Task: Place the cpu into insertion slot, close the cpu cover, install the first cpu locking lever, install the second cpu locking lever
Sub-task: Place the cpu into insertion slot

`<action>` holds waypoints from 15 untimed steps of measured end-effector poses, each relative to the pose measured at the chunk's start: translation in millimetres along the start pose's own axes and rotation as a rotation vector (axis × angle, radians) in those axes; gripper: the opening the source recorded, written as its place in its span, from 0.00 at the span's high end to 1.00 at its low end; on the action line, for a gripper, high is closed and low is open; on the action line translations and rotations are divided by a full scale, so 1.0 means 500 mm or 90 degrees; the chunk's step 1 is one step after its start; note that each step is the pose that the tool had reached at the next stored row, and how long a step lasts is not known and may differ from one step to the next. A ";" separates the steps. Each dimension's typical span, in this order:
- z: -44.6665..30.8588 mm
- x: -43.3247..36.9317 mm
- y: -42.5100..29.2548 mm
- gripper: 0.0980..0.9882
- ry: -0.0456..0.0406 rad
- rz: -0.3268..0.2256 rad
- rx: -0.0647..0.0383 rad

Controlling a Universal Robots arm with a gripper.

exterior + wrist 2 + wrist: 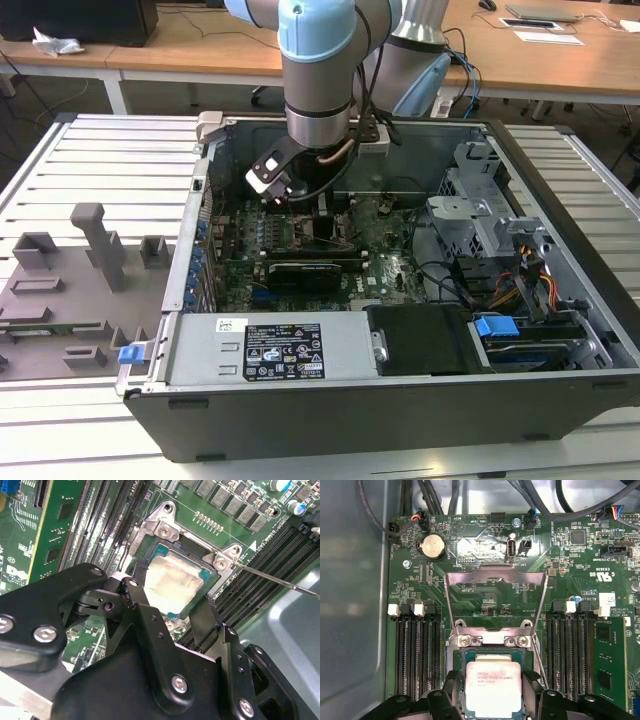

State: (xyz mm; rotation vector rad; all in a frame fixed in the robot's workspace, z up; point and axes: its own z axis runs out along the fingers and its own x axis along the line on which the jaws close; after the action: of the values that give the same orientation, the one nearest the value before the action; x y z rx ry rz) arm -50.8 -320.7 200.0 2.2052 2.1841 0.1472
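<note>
Your end effector [170,600] is spread right over the cpu [493,690], one finger off each side edge, and it doesn't look like it's pinching. The chip's lying flat in the slot [492,651]. The cover [495,572] is flipped up just beyond it, and RAM slots [417,655] crowd both sides, so room's tight.

Silver cpu [493,687], green motherboard [570,555], grey cpu cover [495,575]
</note>
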 end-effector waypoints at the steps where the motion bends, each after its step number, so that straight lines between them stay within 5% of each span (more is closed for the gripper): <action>1: 0.000 0.000 0.000 0.42 -0.0002 0.000 0.000; 5: -0.010 0.000 0.001 0.42 -0.0123 -0.001 0.000; 10: -0.012 0.000 0.001 0.42 -0.0149 -0.001 0.000; 15: -0.012 0.000 0.001 0.72 -0.0153 -0.001 0.000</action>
State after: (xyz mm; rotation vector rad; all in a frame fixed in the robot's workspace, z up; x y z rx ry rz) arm -50.8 -320.8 206.2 2.1928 2.1741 0.1202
